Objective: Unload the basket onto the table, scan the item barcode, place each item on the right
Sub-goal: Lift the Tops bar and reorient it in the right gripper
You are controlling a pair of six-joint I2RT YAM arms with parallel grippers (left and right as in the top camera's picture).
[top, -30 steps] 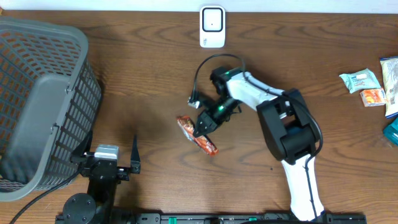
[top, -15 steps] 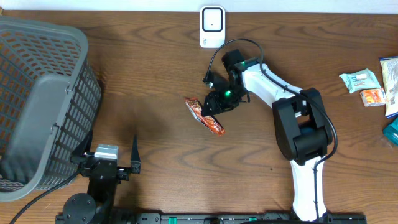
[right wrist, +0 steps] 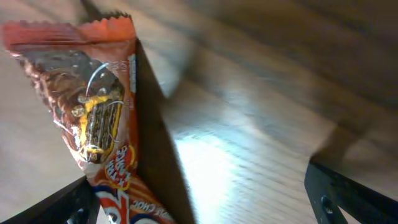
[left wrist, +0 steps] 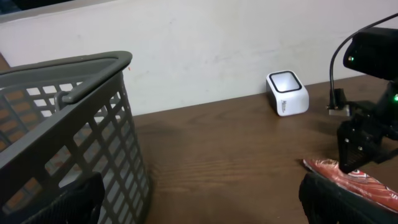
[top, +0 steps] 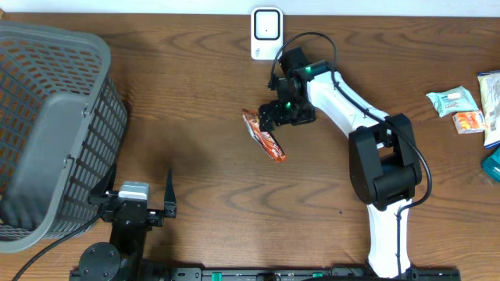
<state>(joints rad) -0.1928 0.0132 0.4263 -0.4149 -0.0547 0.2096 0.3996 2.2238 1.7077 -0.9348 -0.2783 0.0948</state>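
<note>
My right gripper (top: 285, 117) stands wide open with nothing between its fingers. The chocolate bar (top: 264, 135) lies just beside it on the table, on the side away from the barcode scanner (top: 267, 33), with its long axis diagonal. The left gripper (top: 134, 197), also wide and empty, sits well apart, so I judge this a right-arm job.

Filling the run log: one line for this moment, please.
right tool: open beside snack bar, not gripping | left tool: open, empty | scanner: apart from bar

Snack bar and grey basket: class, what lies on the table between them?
Only bare wooden table, seen in the overhead view, between the snack bar and the grey basket.
</note>
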